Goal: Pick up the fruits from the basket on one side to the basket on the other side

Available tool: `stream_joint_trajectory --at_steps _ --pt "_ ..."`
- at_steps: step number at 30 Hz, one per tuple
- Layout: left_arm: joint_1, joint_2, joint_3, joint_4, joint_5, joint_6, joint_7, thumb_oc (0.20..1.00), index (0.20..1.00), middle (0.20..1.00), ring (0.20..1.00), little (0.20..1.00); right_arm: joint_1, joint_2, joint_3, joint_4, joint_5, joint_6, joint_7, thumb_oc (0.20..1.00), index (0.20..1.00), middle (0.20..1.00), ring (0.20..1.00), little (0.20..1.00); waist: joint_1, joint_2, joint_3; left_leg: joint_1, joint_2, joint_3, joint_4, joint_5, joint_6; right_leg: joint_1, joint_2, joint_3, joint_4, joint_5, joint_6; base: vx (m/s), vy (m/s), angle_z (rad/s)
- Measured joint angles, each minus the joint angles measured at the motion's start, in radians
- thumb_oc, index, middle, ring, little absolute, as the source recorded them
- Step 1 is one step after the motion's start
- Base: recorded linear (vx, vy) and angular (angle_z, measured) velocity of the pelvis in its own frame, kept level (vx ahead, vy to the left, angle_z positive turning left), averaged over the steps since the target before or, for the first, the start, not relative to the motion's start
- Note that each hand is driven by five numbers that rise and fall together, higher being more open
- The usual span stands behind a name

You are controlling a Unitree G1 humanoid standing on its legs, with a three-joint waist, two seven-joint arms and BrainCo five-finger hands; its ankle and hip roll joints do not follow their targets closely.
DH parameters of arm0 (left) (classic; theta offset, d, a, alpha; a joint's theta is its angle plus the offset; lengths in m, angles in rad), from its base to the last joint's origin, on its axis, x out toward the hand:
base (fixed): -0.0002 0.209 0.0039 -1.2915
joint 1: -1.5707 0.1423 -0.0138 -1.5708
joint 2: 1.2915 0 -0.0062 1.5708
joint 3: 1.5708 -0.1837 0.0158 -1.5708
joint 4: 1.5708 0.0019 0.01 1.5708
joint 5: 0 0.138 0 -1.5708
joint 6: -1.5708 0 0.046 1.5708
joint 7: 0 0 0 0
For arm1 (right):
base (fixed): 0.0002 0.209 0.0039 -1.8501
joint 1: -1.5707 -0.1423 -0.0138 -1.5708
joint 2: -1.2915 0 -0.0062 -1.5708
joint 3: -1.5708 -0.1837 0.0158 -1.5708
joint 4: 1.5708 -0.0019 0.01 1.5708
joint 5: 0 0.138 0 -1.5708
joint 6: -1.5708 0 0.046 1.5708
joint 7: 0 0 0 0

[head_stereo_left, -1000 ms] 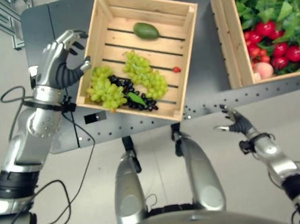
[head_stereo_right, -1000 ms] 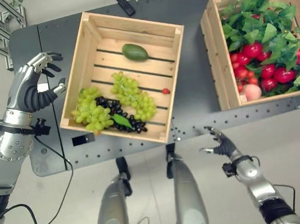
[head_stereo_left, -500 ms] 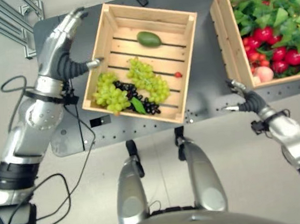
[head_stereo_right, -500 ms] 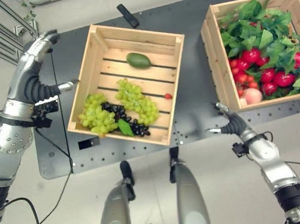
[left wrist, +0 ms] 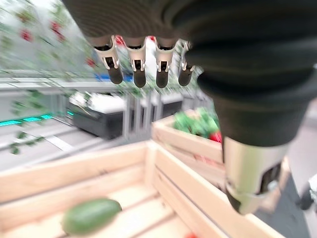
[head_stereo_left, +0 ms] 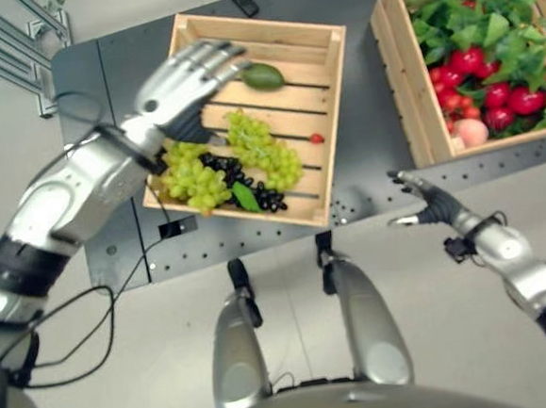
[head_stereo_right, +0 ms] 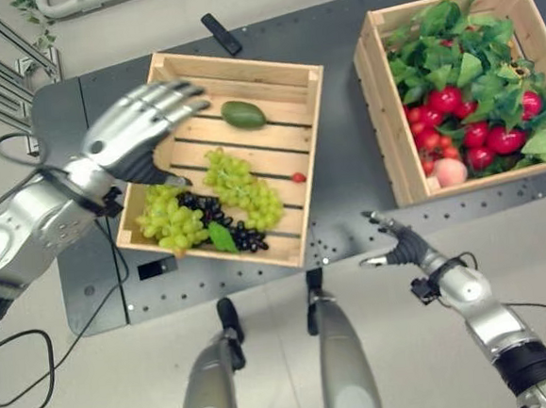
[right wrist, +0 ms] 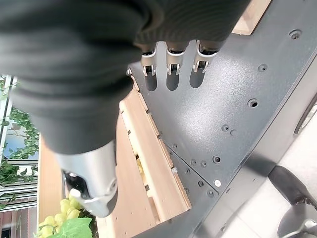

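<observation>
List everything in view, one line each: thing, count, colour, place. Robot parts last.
Table: one, dark grey, under both crates.
Left crate: one, pale wood, on the table's left part.
Right crate: one, pale wood, on the right part.
Avocado: one, green, far end of left crate.
Green grapes: two bunches, near half of left crate.
Black grapes: one bunch, beside the green grapes.
Small red fruit: one, left crate.
Red fruits: many, right crate, among green leaves.
Peach: one, pink, right crate's near corner.
Remote-like object: one, black, beyond left crate.
Left hand: open, over left crate.
Right hand: open, at the table's near edge.

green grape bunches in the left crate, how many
2: one green grape bunch in the left crate's near-left corner, a second bunch at its middle, dark grapes between them. No more hide under the left hand.
</observation>
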State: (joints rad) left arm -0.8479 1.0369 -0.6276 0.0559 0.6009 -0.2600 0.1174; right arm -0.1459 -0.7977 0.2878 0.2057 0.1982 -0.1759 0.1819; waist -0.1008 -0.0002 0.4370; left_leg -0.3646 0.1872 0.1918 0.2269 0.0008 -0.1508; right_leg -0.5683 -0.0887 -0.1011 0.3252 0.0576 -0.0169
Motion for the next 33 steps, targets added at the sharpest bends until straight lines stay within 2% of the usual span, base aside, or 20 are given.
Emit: stream_joint_trajectory --at_steps 5,9,13,18,20,33 --pt "-0.147 -0.07 -0.152 0.097 0.054 0.006 0.001 1.0 1.0 1.0 1.0 1.0 -0.022 -0.012 0.048 -0.015 -0.004 -0.004 0.009 1.0 1.0 1.0 1.0 1.0 -0.02 -0.003 0.001 -0.035 -0.001 -0.002 0.003 0.0 0.0 -0.034 0.002 0.0 0.001 0.002 0.002 0.0 -0.001 -0.01" --pt "-0.203 -0.106 -0.22 0.16 0.065 0.012 0.006 1.0 1.0 1.0 1.0 1.0 -0.044 -0.015 0.086 -0.069 -0.003 -0.013 0.011 1.0 1.0 1.0 1.0 1.0 -0.031 -0.013 0.014 -0.053 0.003 0.0 0.01 -0.001 -0.002 -0.054 0.008 0.004 0.002 0.002 0.002 0.0 -0.005 -0.06" --pt "-0.203 -0.108 -0.226 0.204 0.093 0.021 0.01 1.0 1.0 1.0 1.0 1.0 -0.054 -0.018 0.088 -0.091 -0.003 -0.016 0.012 1.0 1.0 1.0 1.0 1.0 -0.043 -0.031 0.038 -0.069 0.004 -0.001 0.011 -0.002 -0.003 -0.068 0.009 0.004 0.003 0.002 0.001 0.0 0.0 0.0" --pt "-0.205 -0.124 -0.23 0.27 0.093 0.042 0.022 1.0 1.0 1.0 1.0 1.0 -0.063 -0.024 0.09 -0.124 -0.002 -0.023 0.01 1.0 1.0 1.0 1.0 1.0 -0.049 -0.036 0.051 -0.123 0.003 -0.001 0.032 -0.007 -0.002 -0.117 0.008 0.009 0.01 0.006 0.001 0.0 0.0 -0.01" --pt "-0.205 -0.13 -0.255 0.306 0.094 0.056 0.021 1.0 1.0 1.0 1.0 1.0 -0.077 -0.024 0.096 -0.125 -0.002 -0.023 0.008 1.0 1.0 1.0 1.0 1.0 -0.05 -0.047 0.078 -0.14 0.003 0.001 0.041 -0.007 -0.003 -0.139 0.008 0.013 0.022 0.009 -0.003 -0.01 -0.004 -0.05" --pt "-0.207 -0.156 -0.259 0.362 0.098 0.077 0.022 1.0 1.0 1.0 1.0 1.0 -0.077 -0.038 0.083 -0.2 0.011 -0.039 -0.017 1.0 1.0 1.0 1.0 1.0 -0.061 -0.062 0.088 -0.254 0.024 0.0 0.12 -0.038 -0.003 -0.232 0.021 0.024 0.043 0.009 -0.002 -0.01 -0.001 -0.02"
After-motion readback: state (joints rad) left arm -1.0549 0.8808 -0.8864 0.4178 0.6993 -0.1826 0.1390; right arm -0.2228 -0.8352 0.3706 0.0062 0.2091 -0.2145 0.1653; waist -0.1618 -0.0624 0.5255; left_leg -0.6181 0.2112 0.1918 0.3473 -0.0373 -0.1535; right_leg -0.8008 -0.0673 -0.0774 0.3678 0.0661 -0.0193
